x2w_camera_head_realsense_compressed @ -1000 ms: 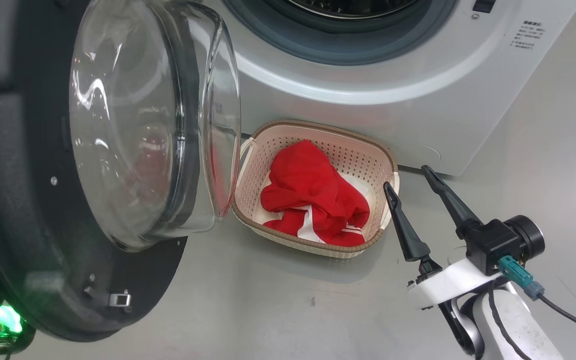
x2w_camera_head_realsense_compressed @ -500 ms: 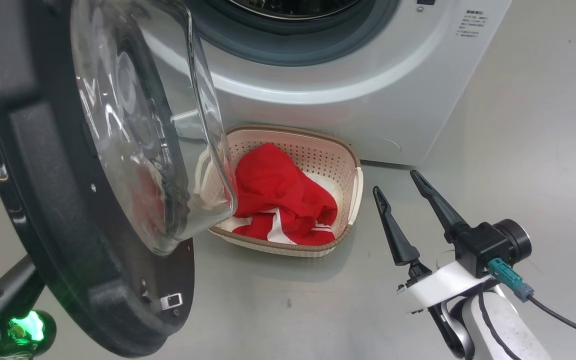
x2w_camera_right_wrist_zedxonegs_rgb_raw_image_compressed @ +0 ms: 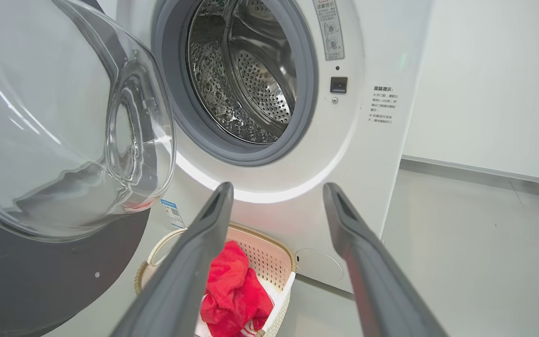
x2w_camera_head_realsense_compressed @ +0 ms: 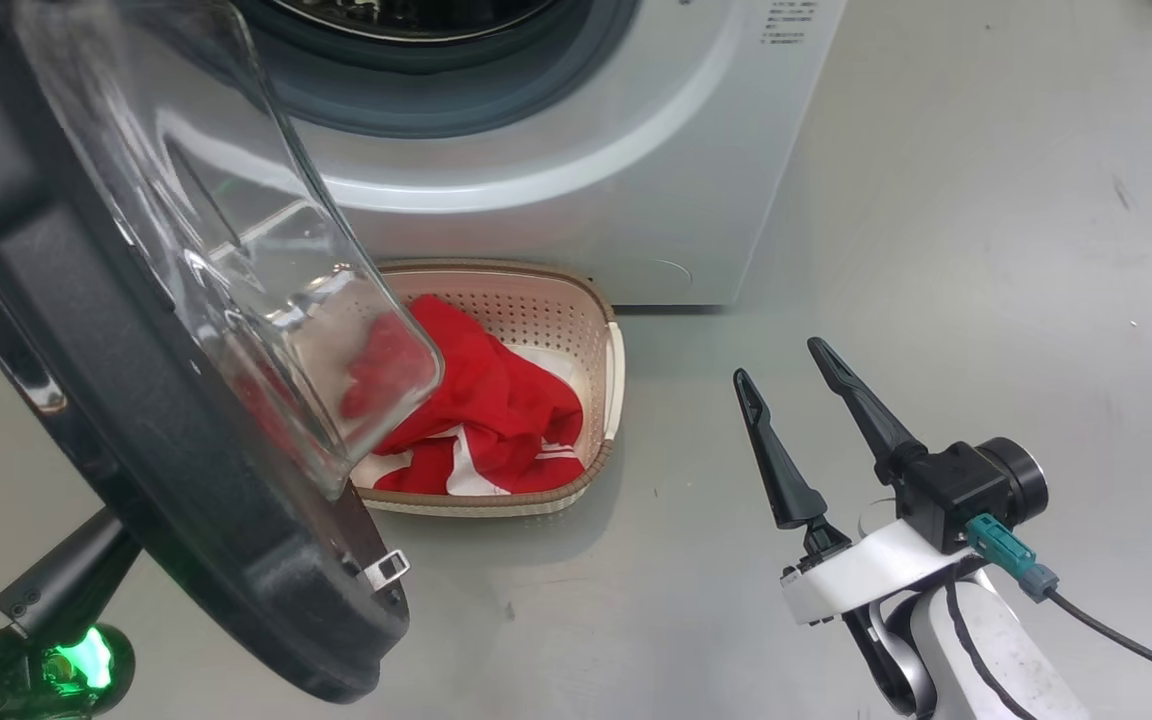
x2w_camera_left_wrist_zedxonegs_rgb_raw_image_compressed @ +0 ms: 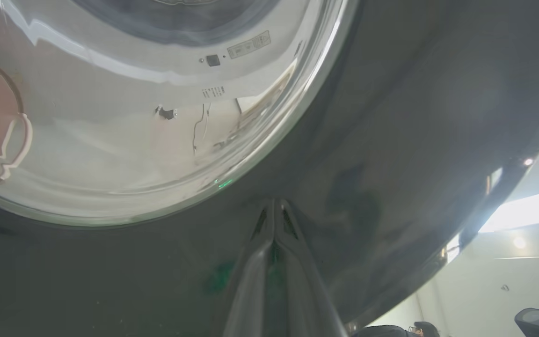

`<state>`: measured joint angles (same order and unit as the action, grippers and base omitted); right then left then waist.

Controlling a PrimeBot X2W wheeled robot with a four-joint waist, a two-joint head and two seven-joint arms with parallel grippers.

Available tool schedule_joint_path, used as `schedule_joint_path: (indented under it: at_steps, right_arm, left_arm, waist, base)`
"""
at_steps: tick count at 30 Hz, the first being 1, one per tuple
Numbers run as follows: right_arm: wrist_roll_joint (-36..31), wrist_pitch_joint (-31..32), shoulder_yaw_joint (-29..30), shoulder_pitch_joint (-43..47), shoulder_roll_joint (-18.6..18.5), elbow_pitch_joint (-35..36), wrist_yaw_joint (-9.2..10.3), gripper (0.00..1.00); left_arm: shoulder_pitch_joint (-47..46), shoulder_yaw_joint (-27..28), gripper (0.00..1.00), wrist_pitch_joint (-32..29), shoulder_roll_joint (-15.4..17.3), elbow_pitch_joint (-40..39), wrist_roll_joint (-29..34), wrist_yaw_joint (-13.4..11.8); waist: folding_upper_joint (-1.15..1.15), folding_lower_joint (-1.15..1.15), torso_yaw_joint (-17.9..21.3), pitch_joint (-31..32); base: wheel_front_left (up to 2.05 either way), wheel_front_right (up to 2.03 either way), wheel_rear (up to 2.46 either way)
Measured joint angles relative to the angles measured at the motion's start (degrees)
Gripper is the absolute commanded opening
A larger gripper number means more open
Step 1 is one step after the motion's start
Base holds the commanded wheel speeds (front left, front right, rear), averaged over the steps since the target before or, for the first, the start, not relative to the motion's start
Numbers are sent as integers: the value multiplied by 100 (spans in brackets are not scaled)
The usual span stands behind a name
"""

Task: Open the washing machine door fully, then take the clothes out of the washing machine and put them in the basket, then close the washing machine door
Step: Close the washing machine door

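The washing machine door [x2w_camera_head_realsense_compressed: 116, 400] stands swung out at the left, its glass bowl [x2w_camera_head_realsense_compressed: 236, 260] overlapping the basket's left side. In the left wrist view my left gripper [x2w_camera_left_wrist_zedxonegs_rgb_raw_image_compressed: 274, 206] is shut, with its tips against the door's [x2w_camera_left_wrist_zedxonegs_rgb_raw_image_compressed: 391, 117] black outer face. The washing machine [x2w_camera_head_realsense_compressed: 556, 190] is open, and the steel drum [x2w_camera_right_wrist_zedxonegs_rgb_raw_image_compressed: 246, 70] shows nothing inside. The clothes [x2w_camera_head_realsense_compressed: 496, 410], red with white stripes, lie in the basket [x2w_camera_head_realsense_compressed: 604, 380] on the floor before the machine. My right gripper [x2w_camera_head_realsense_compressed: 778, 362] hangs open and empty to the right of the basket, pointing at the machine [x2w_camera_right_wrist_zedxonegs_rgb_raw_image_compressed: 279, 187].
Bare grey floor [x2w_camera_head_realsense_compressed: 986, 250] stretches to the right of the machine and basket. A white wall [x2w_camera_right_wrist_zedxonegs_rgb_raw_image_compressed: 484, 79] rises behind. My left arm's dark base with a green light [x2w_camera_head_realsense_compressed: 76, 650] sits under the door. A person's head [x2w_camera_left_wrist_zedxonegs_rgb_raw_image_compressed: 391, 330] shows at the left wrist view's bottom edge.
The head camera has turned, sliding the whole scene leftward. The door has swung toward the machine and its bowl now covers the basket's left part. My right gripper stays open.
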<state>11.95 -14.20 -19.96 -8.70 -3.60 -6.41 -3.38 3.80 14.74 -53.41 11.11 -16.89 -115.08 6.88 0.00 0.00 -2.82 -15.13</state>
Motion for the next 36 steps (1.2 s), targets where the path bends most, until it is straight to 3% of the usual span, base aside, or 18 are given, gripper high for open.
schedule_joint_path:
  at_steps: [14,26,36]
  right_arm:
    - [152,-9,-127,-155,22,67,51,100]
    - [242,-24,-142,-326,35,242,58,100]
    - [483,-24,-301,-447,40,415,153,100]
  left_arm:
    - [-398,-38,0,115,-3,-21,183,-23]
    - [-1243,-199,0,318,60,140,367,-218]
    - [-2078,-304,0,631,133,541,693,-537]
  waist:
    - [0,0,954,-222]
    - [0,0,1551,-586]
    - [0,0,1879,-892]
  base:
    - [0,0,0]
    - [0,0,0]
    - [0,0,0]
